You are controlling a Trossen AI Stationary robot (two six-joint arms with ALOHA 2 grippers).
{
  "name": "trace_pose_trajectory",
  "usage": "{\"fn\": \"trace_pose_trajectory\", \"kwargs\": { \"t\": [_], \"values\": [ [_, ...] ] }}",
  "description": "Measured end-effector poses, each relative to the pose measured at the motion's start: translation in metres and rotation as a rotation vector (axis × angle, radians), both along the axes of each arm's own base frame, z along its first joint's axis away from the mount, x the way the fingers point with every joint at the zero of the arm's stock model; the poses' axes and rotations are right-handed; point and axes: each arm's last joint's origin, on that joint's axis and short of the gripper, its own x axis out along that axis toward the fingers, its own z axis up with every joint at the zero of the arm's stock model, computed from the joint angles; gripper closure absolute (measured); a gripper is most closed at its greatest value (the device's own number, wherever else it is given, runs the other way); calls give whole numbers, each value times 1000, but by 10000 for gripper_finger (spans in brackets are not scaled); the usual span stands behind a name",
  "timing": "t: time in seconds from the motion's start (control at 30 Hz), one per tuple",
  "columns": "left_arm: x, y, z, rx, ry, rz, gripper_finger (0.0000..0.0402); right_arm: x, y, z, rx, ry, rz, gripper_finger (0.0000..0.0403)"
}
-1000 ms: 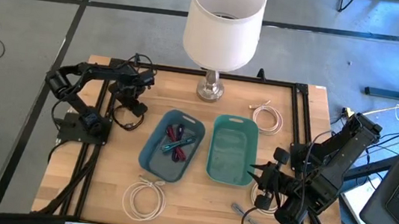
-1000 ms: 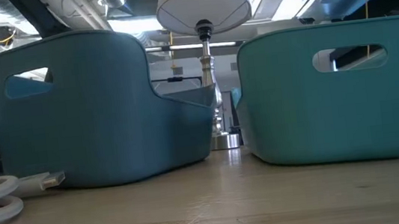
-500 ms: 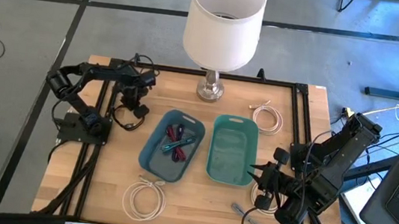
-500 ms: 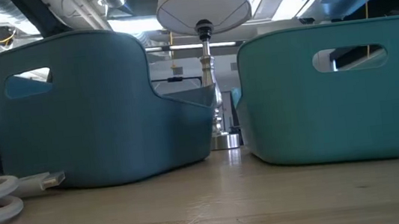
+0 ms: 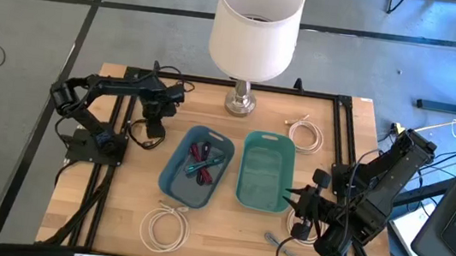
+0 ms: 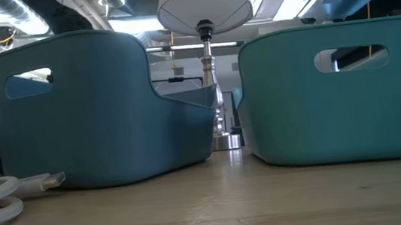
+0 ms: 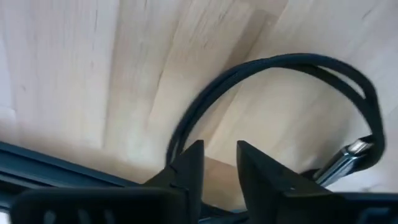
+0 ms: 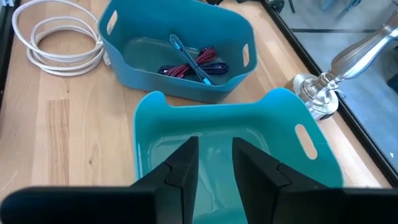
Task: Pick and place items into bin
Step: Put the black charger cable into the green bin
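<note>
Our left gripper hangs over the black cable loop on the table's left edge, fingers slightly apart, nothing between them. The cable looks light and floppy; we'd pinch its bundled strands. Our right gripper waits, parted, near the teal bin.

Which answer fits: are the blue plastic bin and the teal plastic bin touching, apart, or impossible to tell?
Apart. The low view shows open space between the blue plastic bin and the teal plastic bin, with the lamp base behind.

left arm: showing black jointed links, black cabling
right arm: showing black bulky links
fingers: looking dark, flat, tapered
</note>
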Motion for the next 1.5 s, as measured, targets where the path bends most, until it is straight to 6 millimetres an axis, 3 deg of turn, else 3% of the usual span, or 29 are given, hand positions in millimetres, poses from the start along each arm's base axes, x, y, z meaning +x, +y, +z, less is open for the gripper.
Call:
{"fn": "trace_pose_trajectory", "kwargs": {
  "t": [0.33,0.6,1.03,1.13,1.3,1.5],
  "values": [
    [6,4,-4,114,-16,-88,229,1,1,-1,5,9,1,301],
    [-1,0,-19,50,-43,-136,216,3,5,-7,-1,36,6,301],
    [-20,2,-36,31,-38,-92,247,3,5,-7,-4,36,7,301],
    [-20,2,-36,33,-41,-96,280,3,5,-7,-5,35,7,301],
    [-18,4,-35,49,-47,-62,385,3,5,-7,-5,34,7,301],
    [-12,9,-29,90,-49,-52,395,3,5,-7,-6,34,7,301]
  ]
}}
